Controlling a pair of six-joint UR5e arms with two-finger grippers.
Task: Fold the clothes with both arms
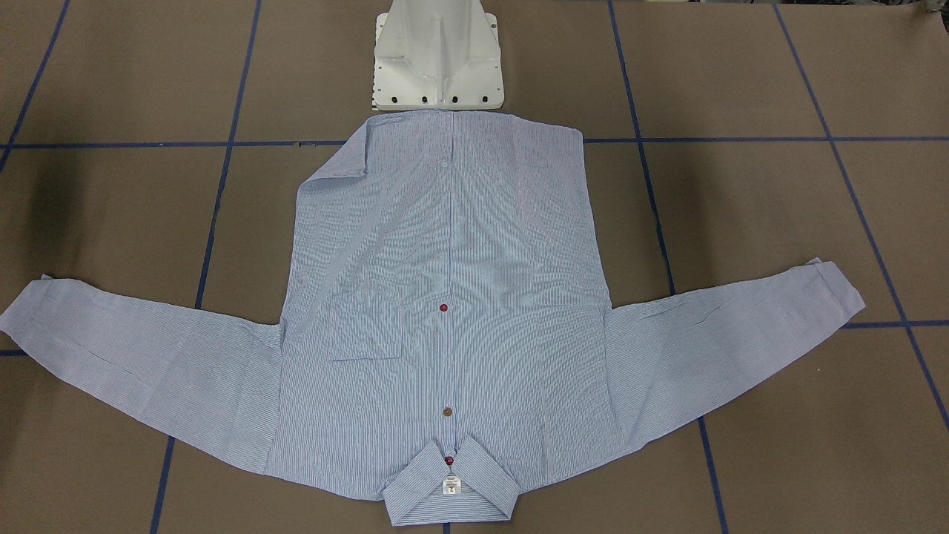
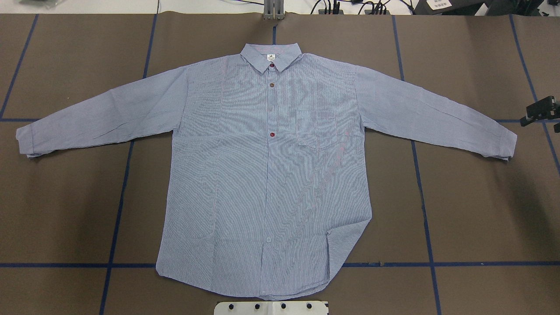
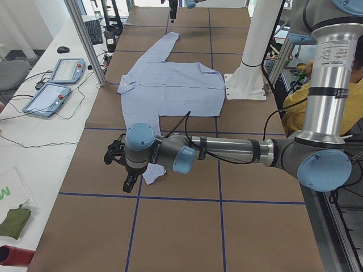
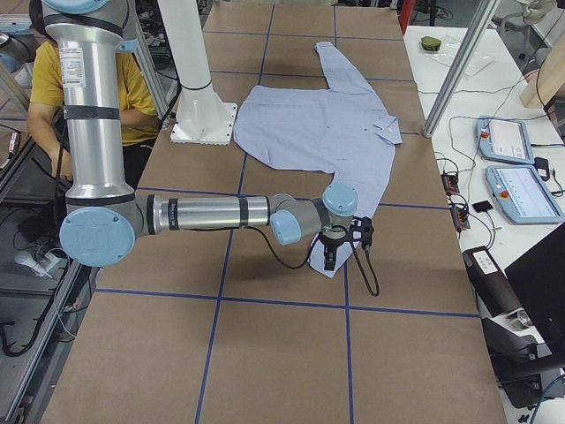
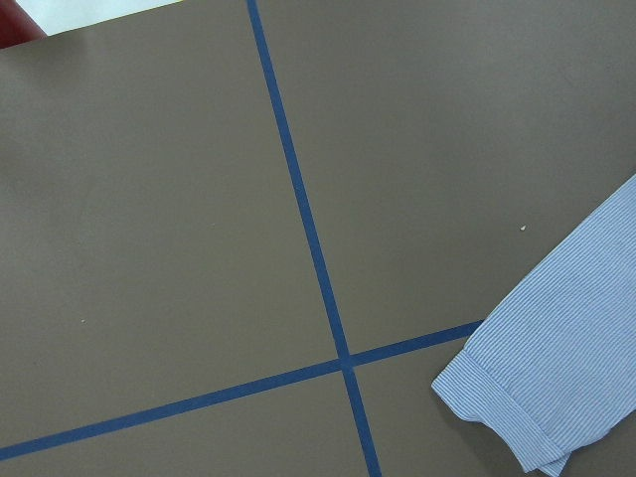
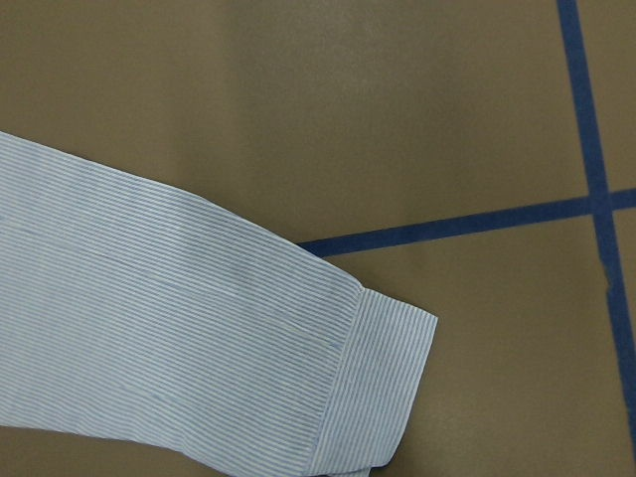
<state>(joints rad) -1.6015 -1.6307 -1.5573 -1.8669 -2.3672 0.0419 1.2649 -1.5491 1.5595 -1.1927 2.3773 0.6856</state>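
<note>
— Brown desk [image 2: 65,197], shirt [image 2: 262,175] spread flat; one cuff [image 5: 517,397] lies just beside our left tool [image 3: 129,182], the other beside our right tool [image 4: 328,258].
— How wide are they? We cannot tell; neither seems to hold cloth. Uneven pinches could skew our fold.

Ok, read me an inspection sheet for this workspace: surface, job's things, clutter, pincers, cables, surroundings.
Surface: brown table with a blue tape grid.
Job's things: shirt flat, buttoned, front up, sleeves spread; one hem corner turned over.
Clutter: nothing seen.
Pincers: left pincer over one cuff, right pincer over the other cuff; right one open, left one open or shut, cannot tell.
Cables: a black cable loops off the right wrist; loose wires on the side bench.
Surroundings: white pedestal, control tablets, a person in yellow.
</note>
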